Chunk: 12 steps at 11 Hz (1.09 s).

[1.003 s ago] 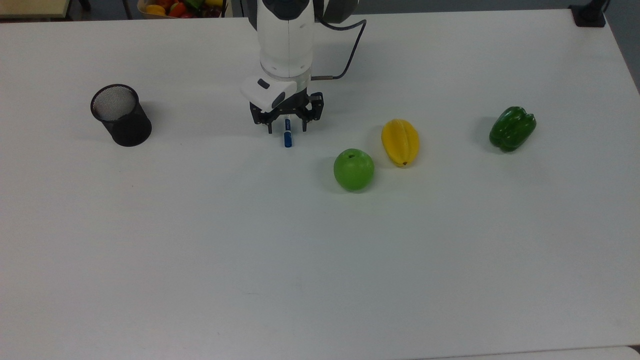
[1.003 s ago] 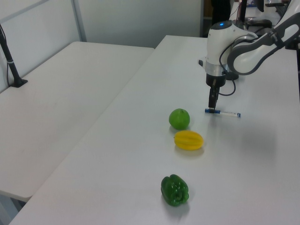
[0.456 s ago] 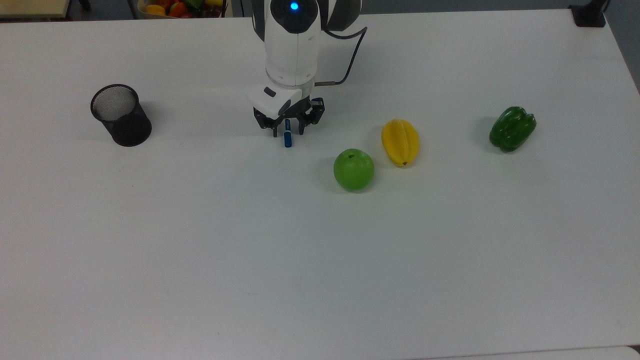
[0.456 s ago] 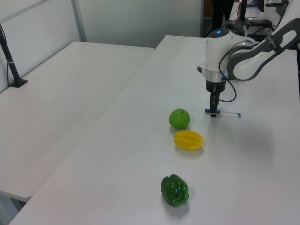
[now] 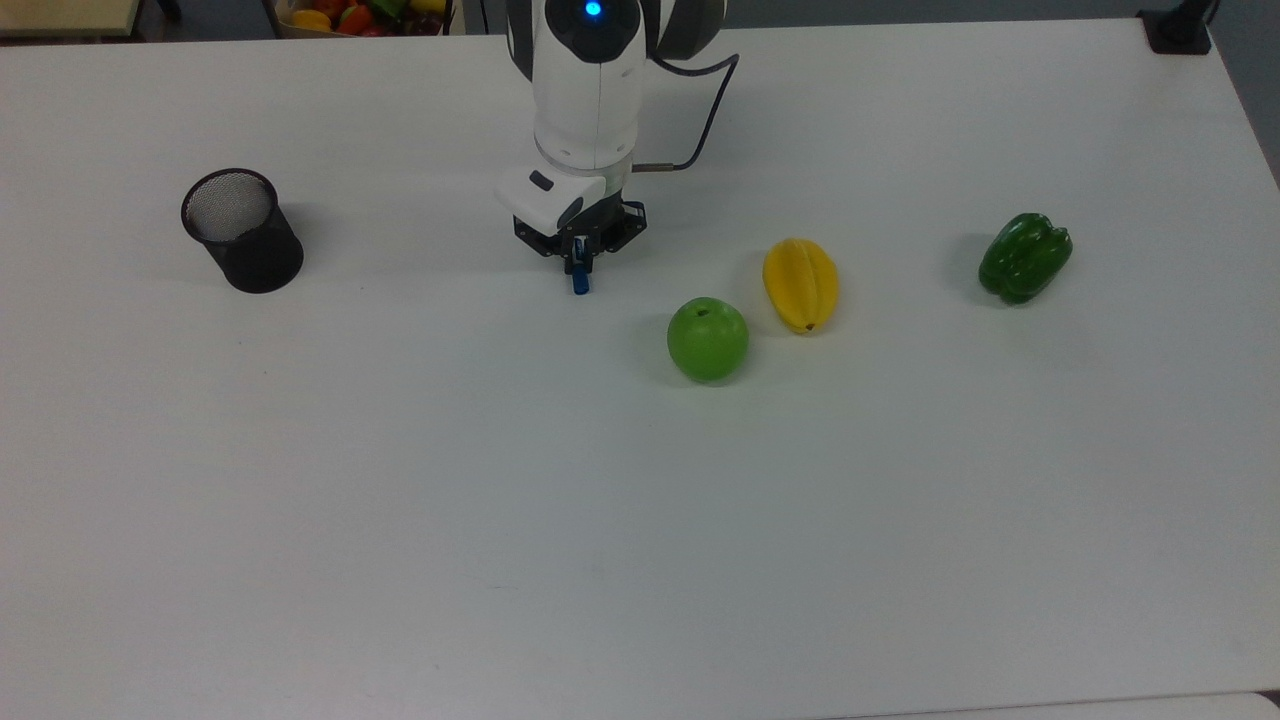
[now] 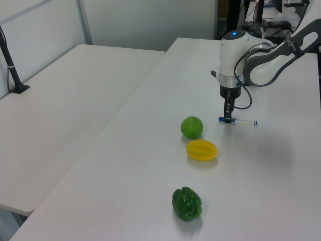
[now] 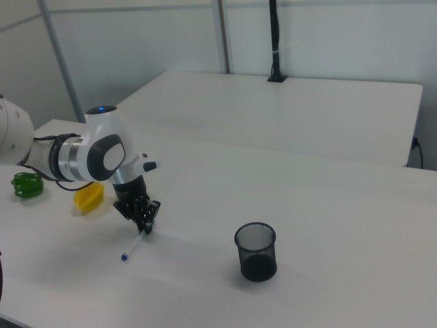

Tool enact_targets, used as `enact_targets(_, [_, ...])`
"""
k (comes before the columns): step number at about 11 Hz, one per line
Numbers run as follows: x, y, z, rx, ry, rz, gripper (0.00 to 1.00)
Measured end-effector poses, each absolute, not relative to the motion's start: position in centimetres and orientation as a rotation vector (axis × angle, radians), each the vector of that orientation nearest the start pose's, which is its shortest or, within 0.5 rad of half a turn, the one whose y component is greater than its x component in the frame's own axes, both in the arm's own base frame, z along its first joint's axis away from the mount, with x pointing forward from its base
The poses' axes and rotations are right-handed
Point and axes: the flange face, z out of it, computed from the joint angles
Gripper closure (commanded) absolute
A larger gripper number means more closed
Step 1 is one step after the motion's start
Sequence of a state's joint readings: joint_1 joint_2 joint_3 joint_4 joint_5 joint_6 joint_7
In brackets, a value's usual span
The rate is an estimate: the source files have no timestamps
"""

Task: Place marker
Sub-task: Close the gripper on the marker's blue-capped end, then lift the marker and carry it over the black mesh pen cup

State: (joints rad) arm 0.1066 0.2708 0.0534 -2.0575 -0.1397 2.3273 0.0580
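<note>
The gripper [image 5: 579, 256] stands low over the table [image 5: 640, 520], fingers apparently closed on the marker [image 6: 239, 121] near its blue cap, the pen lying flat, ready for lifting toward the mesh cup [image 5: 242, 231] well apart at the top view's left

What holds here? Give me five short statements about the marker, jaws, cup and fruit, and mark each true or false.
1. The marker lies flat on the table. True.
2. The gripper has its jaws closed around the marker near its blue cap. True.
3. The marker stands inside the black mesh cup. False: the cup stands apart, at the top view's left.
4. The green apple touches the marker. False: bare table lies between them.
5. The yellow starfruit lies between apple and green pepper. True.
</note>
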Motion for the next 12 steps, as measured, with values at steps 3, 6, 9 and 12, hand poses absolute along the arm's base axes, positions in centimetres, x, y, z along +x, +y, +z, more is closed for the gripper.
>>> enact_targets(3, [58.4,8.4,31.4,-3.215,-0.286,-0.044,1.00])
enact_targets(6, [58.7,4.6,37.3,-3.227,-0.184,-0.153,1.00])
enact_targets(9, [58.1,0.1,44.3,-3.225,-0.102,-0.326,1.00])
enact_targets(12, [57.4,-4.9,49.1,-3.162,-0.040,-0.423,1.00])
